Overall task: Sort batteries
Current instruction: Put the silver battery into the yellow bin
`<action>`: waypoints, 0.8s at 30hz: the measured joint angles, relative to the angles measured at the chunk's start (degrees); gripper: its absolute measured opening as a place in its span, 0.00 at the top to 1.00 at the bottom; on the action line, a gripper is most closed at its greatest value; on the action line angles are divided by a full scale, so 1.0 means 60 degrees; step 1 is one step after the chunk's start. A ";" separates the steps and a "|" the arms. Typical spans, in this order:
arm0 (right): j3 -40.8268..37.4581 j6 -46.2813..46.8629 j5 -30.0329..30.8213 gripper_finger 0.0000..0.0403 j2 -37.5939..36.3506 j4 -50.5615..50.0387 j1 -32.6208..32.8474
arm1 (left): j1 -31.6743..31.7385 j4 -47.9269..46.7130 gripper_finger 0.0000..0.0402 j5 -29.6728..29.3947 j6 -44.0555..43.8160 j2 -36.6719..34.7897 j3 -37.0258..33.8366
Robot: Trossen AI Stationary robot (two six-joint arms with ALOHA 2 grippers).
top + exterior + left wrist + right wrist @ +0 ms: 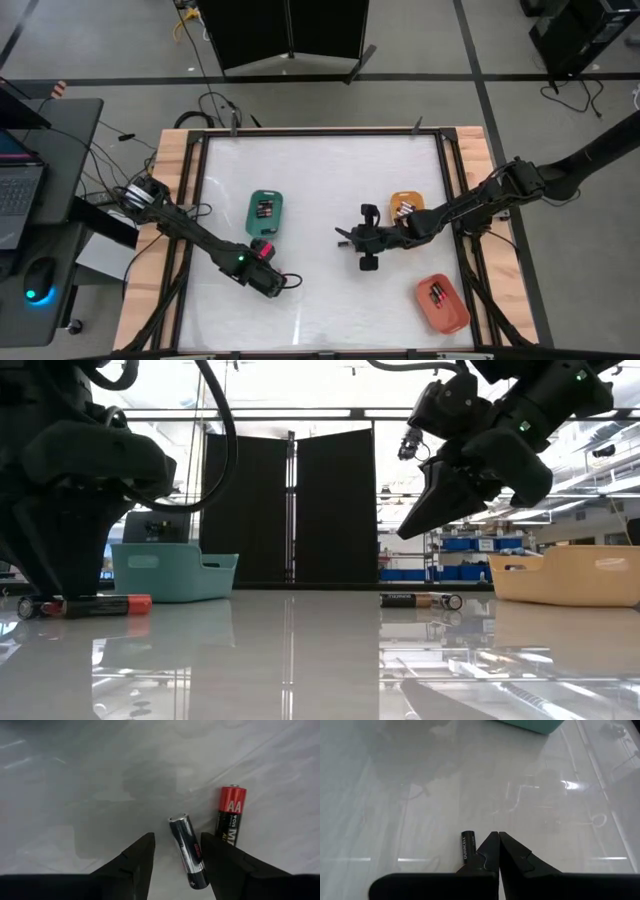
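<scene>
My left gripper [177, 840] [268, 275] is low over the table's near left part and open. A small dark silvery battery [189, 851] lies flat on the table between its fingers. A red-and-black AA battery [229, 815] lies just outside one finger. In the low view both cells [90, 605] lie under this gripper. My right gripper [498, 836] [405, 532] is shut and empty, raised above the table's middle. A black battery [467, 847] [420, 600] lies flat on the table beside and below it.
A green tray [265, 212] sits left of centre, an orange tray [405, 207] right of centre, and a red tray [442, 303] at the near right. Each holds batteries. The table has a black frame [172, 180]. Open surface lies toward the far edge.
</scene>
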 joint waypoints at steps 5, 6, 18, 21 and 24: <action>0.0000 0.0000 0.0000 0.97 0.0000 -0.0003 0.0009 | 0.0003 -0.0322 0.62 0.0033 0.0059 0.0000 0.0005; 0.0000 0.0000 0.0000 0.97 0.0000 -0.0003 0.0009 | 0.0004 -0.0396 0.64 0.0033 0.0167 0.0000 0.0005; 0.0000 0.0005 0.0076 0.97 0.0000 -0.0003 0.0026 | -0.0090 -0.0614 0.89 -0.0018 0.1580 0.0003 0.0068; 0.0000 -0.0004 0.0316 0.97 0.0000 -0.0013 0.0148 | -0.0148 -0.1047 0.89 -0.0036 0.1942 0.0044 0.0519; 0.0000 -0.0010 0.0636 0.97 -0.0003 -0.0174 0.0359 | -0.0159 -0.1762 0.89 -0.0604 0.2371 0.0036 0.1327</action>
